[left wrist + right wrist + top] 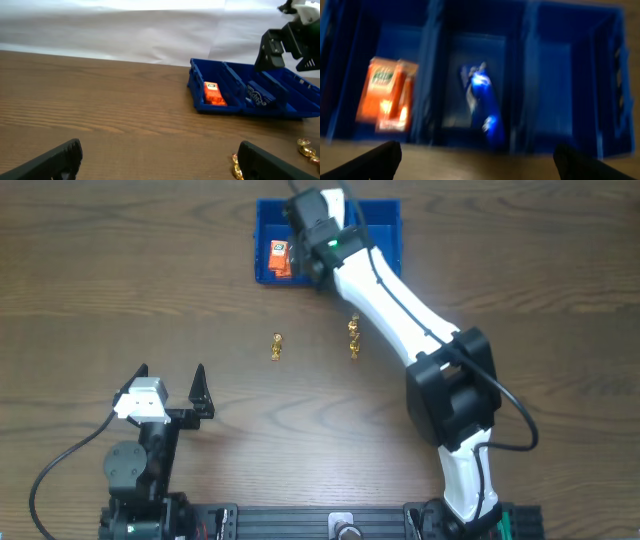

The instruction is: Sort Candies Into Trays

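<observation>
Wood-grain table point(100, 280) bears blue tray point(386, 220), white backdrop point(100, 30) behind.

No wording could be read. Pale print showed on the flat orange candy packets point(387, 95) in the blue plastic compartment tray point(570, 85), but it was too blurred to decipher.
</observation>
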{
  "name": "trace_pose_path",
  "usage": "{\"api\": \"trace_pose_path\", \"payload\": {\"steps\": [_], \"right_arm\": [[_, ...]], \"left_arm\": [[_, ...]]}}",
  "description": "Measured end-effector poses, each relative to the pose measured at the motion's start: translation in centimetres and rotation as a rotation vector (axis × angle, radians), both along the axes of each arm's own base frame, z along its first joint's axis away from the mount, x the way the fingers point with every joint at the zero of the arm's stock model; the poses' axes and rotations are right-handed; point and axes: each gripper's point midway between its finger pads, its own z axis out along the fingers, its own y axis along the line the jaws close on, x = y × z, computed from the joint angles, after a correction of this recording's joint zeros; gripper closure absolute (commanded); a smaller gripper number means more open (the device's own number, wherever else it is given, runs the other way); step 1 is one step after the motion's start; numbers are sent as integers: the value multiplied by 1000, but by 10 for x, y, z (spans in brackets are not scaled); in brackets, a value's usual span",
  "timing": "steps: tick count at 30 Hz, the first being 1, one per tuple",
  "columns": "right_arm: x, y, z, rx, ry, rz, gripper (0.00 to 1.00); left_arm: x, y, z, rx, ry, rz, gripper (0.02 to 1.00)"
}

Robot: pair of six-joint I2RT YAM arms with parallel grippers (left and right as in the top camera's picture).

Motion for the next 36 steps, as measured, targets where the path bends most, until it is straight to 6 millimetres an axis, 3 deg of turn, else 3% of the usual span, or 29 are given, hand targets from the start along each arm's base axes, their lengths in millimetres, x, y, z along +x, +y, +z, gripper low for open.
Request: {"api": "trace_pose_path", "payload": {"steps": [5, 10, 19, 23, 36], "right_arm": [[-69, 43, -5, -20, 126, 57, 1], [-122, 83, -17, -2, 208, 78, 1], [-138, 97, -109, -29, 386, 65, 5], [-141, 99, -112, -20, 402, 66, 53], [-146, 103, -113, 48, 431, -14, 64]], "left_arm": [[0, 0, 0, 0, 0, 0, 20], [0, 0, 0, 0, 0, 0, 20], [0, 0, 0, 0, 0, 0, 20], [0, 0, 0, 0, 0, 0, 20], [0, 0, 0, 0, 0, 0, 20]]}}
